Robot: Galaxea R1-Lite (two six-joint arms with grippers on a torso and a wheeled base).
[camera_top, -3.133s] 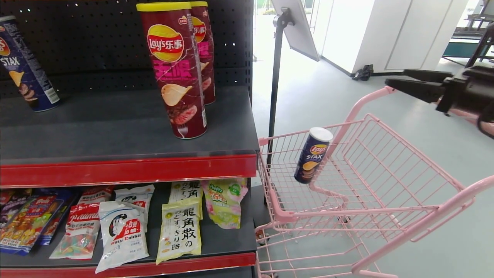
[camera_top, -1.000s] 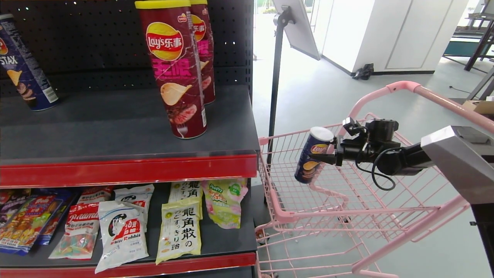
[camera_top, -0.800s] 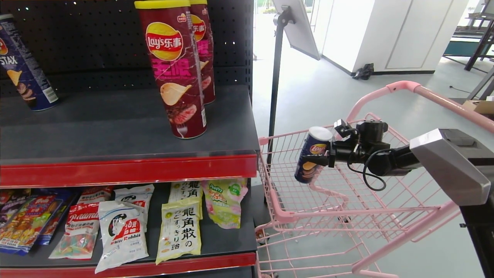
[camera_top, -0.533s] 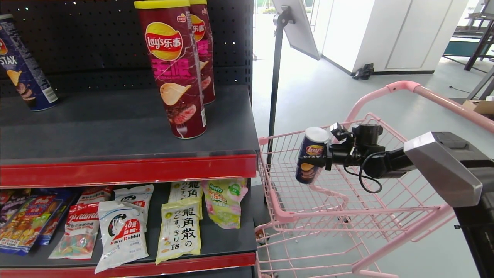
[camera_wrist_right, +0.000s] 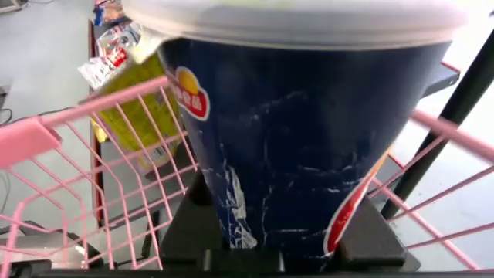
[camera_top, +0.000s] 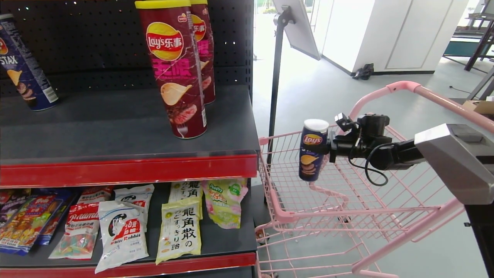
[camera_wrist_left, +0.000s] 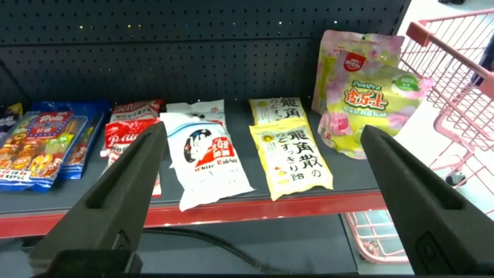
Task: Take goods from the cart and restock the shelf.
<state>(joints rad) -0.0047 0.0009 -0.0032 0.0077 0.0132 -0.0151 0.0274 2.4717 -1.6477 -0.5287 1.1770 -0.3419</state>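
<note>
Head view: dark shelf, grey floor

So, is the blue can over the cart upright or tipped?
The blue can is nearly upright: white lid on top, in the right tool.

Main light: daylight is admitted from the open hall behind the cart; the floor is rendered bright, with a soft sheen.
Dark zones: the pegboard back is left nearly black; the lower shelf is shaded by the upper shelf.
Glare: a pale streak is carried along the upper shelf's front edge; the blue can has its white lid washed out.
Distortion: the tall navy can at the upper shelf's left edge is bent inward; the red front rail is bowed.
Silhouette: the left gripper is rendered as dark shapes against evenly lit packets.
</note>
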